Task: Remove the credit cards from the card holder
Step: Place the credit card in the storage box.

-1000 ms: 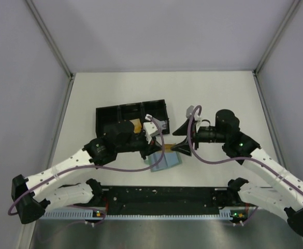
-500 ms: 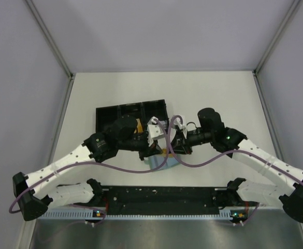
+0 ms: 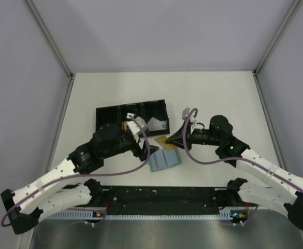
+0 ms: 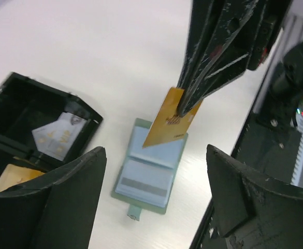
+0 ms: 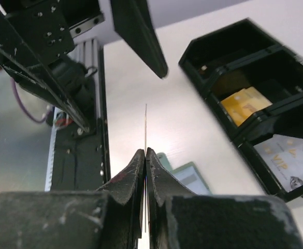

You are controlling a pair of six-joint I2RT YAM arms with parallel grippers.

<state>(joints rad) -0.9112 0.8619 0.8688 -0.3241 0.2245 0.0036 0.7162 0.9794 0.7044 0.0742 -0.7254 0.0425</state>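
Card out, tray next
My right pincer (image 3: 168,140) is clamped on a gold card (image 4: 167,122), held on edge above the holder (image 3: 165,161) on the tabletop (image 3: 218,93); my left pincer (image 4: 155,153) gapes empty. The tray (image 3: 97,113) lies to my left, nearer my left pincer.

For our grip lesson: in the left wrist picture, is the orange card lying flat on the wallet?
No, the right gripper pinches the orange card, holding it tilted above the wallet.
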